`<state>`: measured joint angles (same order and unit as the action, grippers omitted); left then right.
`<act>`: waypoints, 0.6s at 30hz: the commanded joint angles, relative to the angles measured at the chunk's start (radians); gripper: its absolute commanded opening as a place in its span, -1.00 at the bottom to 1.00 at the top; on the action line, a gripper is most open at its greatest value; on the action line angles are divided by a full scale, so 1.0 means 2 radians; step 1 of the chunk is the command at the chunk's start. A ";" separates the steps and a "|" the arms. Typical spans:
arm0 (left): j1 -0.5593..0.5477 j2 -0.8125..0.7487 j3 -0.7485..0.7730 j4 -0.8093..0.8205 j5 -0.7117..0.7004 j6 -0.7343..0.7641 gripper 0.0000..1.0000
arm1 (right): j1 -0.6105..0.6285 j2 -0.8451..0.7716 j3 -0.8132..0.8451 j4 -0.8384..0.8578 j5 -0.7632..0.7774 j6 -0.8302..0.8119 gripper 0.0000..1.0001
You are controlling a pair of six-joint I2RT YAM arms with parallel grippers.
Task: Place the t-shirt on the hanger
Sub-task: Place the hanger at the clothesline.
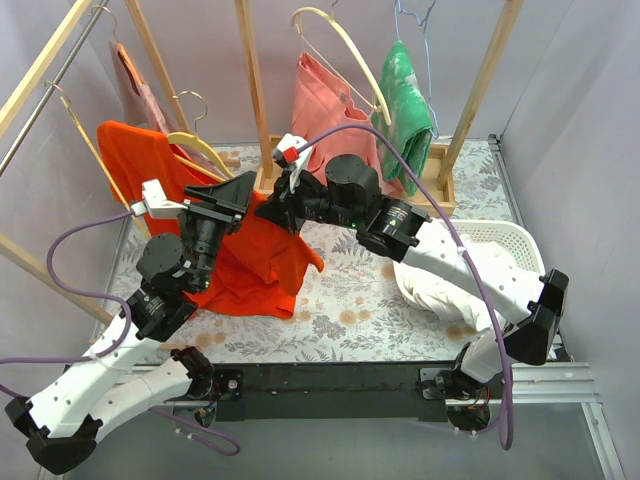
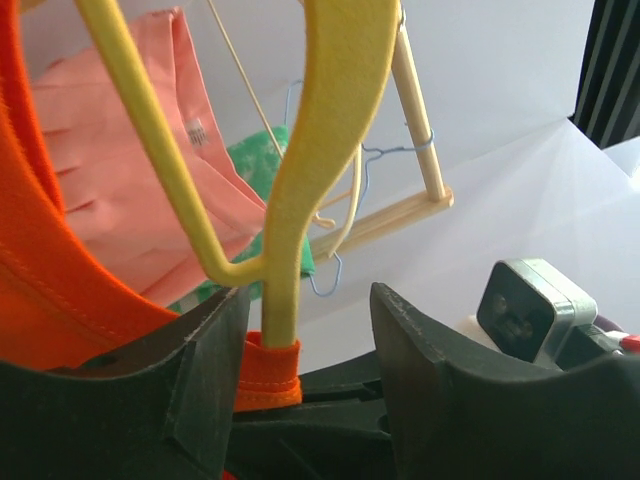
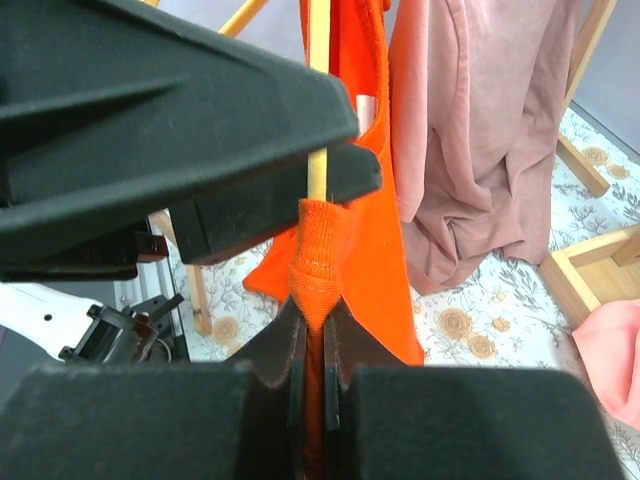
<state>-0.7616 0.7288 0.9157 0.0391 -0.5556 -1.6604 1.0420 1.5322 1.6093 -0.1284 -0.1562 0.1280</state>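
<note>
The red-orange t-shirt [image 1: 250, 265] hangs at the left and drapes down onto the table. The pale-yellow hanger [image 1: 200, 148] pokes out of its neck, and the hanger's arm shows close up in the left wrist view [image 2: 335, 120]. My left gripper [image 1: 235, 192] is open, and its jaws straddle the hanger arm where the orange collar [image 2: 268, 372] wraps it. My right gripper [image 1: 276, 206] is shut on a fold of the t-shirt's collar [image 3: 318, 265], right beside the left gripper. The hanger's thin bar [image 3: 318, 170] rises out of that fold.
A salmon-pink garment [image 1: 320, 105] hangs on a thick cream hanger and a green cloth [image 1: 405, 100] on a blue wire hanger, both at the back. A dusty pink garment [image 3: 480, 130] hangs behind the t-shirt. A white basket [image 1: 505, 240] holds white cloth at the right. Wooden rack posts [image 1: 252, 90] stand around.
</note>
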 commanded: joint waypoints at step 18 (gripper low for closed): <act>-0.003 -0.005 -0.020 0.069 0.002 0.006 -1.00 | 0.004 -0.018 0.024 0.021 0.020 -0.023 -0.97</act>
<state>-0.7612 0.7387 0.8951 0.0444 -0.5312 -1.6535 1.0477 1.5238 1.6096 -0.1490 -0.1261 0.1001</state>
